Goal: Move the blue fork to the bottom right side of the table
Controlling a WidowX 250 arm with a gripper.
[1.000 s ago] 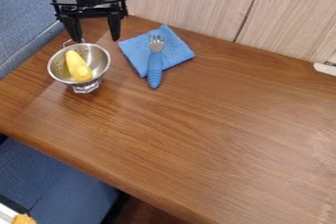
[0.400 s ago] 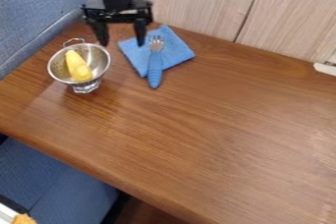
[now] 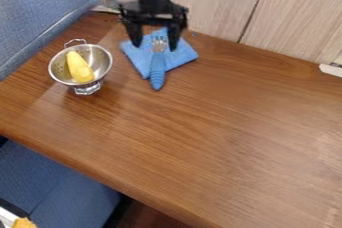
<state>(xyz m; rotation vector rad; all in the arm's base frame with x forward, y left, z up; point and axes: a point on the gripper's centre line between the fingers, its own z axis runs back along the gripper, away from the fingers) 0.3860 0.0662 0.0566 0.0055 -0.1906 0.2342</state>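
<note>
In the camera view, the gripper (image 3: 155, 47) hangs near the table's (image 3: 227, 127) eleven o'clock, released, its two fingers spread apart. The blue fork (image 3: 157, 69) lies on a folded blue cloth (image 3: 182, 56), tines appearing between the fingertips (whether above or level, I cannot tell) and handle running toward six o'clock, its end past the cloth's edge.

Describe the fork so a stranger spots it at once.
On the brown wooden table, right of the metal colander, lies a blue cloth. The fork rests on it, handle end poking past its lower edge. Unlike the flat blue cloth, it is slim, with silver tines.
</note>
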